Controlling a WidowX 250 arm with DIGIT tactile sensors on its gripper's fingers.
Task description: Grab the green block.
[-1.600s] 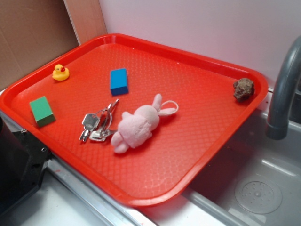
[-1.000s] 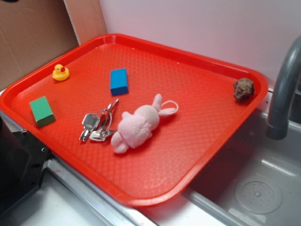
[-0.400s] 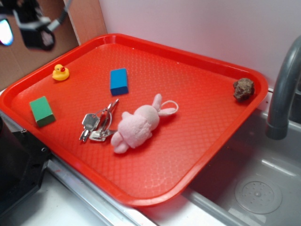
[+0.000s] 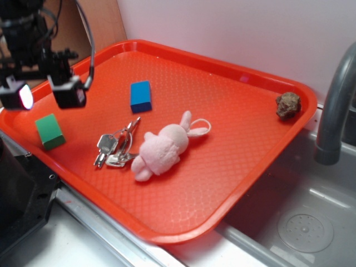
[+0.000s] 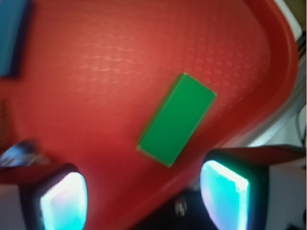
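Two spread fingers (image 5: 224,196) frame green block (image 5: 176,119), exterior adds blue block (image 4: 141,95)

Arm enters from top-left of the exterior view, wrist pointing down. Pincer (image 4: 46,95) spread wide, nothing between the fingers, hanging in the air. Both fingertips (image 4: 69,93) show pale, lit pads; in the wrist view they sit at the bottom corners, well apart.
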